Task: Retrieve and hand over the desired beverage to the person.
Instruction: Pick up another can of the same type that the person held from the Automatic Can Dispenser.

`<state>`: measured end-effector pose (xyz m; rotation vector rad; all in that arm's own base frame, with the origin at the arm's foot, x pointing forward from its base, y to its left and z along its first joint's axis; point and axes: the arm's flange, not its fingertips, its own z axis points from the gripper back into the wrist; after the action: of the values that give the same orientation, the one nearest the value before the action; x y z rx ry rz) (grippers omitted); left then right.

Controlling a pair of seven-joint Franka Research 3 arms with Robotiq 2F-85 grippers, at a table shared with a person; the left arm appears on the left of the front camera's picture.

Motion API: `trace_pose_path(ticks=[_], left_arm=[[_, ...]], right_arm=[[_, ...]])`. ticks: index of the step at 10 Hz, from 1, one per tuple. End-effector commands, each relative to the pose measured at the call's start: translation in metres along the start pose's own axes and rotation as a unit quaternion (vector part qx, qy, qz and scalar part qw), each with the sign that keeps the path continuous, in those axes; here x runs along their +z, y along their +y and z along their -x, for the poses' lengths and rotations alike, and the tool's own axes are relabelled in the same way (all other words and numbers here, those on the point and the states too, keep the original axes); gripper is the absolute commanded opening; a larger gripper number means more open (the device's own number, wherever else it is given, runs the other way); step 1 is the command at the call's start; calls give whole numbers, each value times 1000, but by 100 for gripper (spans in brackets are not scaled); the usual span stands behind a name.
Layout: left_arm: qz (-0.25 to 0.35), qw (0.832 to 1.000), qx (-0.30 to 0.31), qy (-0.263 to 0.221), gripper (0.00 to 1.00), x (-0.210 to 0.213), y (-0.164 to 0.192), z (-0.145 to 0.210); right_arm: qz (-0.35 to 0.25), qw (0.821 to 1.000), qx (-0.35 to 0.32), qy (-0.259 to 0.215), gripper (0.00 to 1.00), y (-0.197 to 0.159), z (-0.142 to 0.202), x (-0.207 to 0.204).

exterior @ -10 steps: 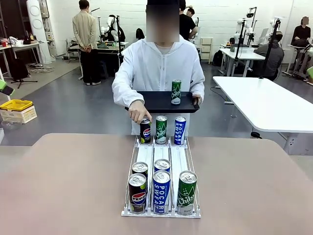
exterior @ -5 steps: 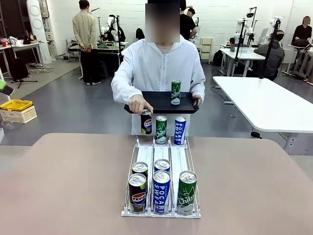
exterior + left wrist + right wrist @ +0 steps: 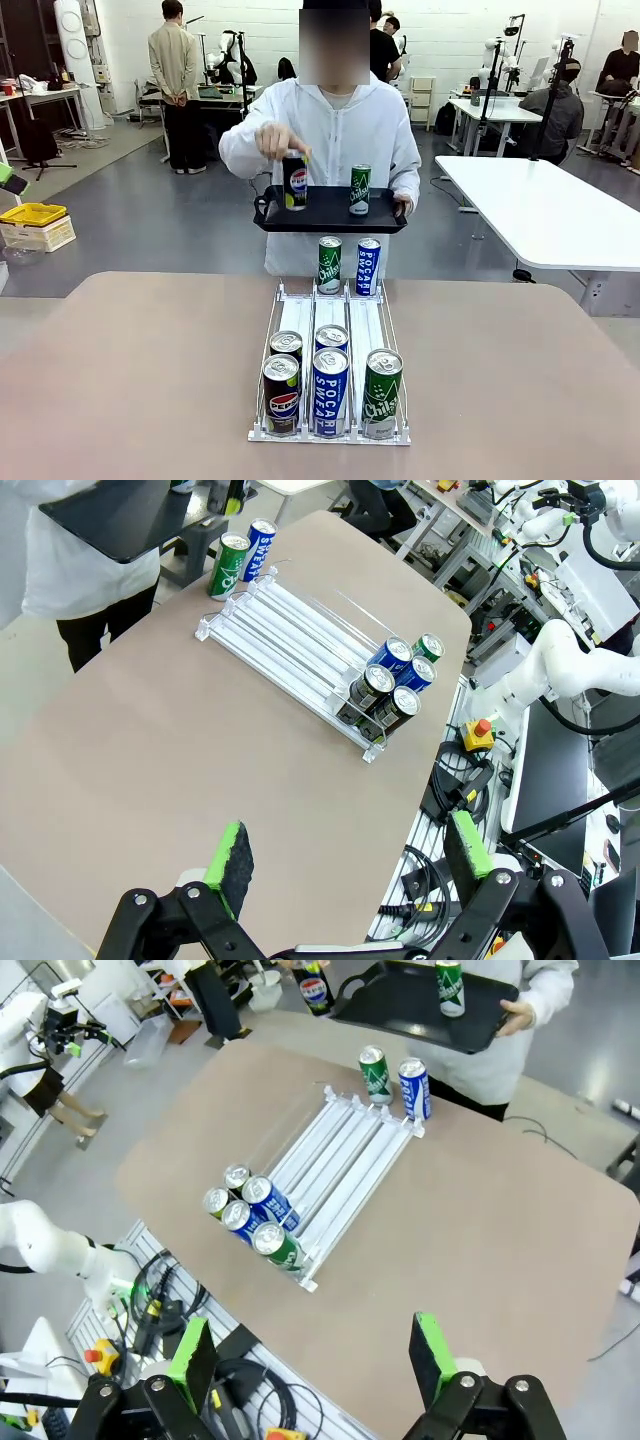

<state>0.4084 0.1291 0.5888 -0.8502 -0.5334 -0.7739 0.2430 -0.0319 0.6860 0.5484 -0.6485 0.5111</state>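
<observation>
Across the table (image 3: 130,380), at its far side, the person (image 3: 335,130) in the white jacket stands with a black tray (image 3: 325,212) held level at the waist. The hand (image 3: 278,140) at the scene's left pinches a Pepsi can (image 3: 295,185) by its top rim, fingers closed around it, over the left part of the tray; whether the can's base touches the tray cannot be told. The other hand (image 3: 402,203) grips the tray's right edge, and a green can (image 3: 360,190) stands upright on the tray near the middle. On the table a white three-lane rack (image 3: 330,315) runs from near to far. At its far end stand a second green can (image 3: 329,265) and a blue Pocari Sweat can (image 3: 368,267), side by side, while a cluster of five cans (image 3: 330,390) crowds the near end. The left gripper (image 3: 350,852) and the right gripper (image 3: 313,1352) hang high above the table, well apart from the rack – each with its green-padded fingers spread wide and nothing between them.
</observation>
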Motion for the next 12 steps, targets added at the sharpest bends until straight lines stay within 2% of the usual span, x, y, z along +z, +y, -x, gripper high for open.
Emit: trace_pose_path(ticks=[1,12], left_arm=[[4,1000,0,-4,100,2,-2,-2],[4,1000,0,-4,100,2,-2,-2]], right_arm=[[-2,1000,2,0,100,2,0,-1],[-2,1000,2,0,100,2,0,-1]])
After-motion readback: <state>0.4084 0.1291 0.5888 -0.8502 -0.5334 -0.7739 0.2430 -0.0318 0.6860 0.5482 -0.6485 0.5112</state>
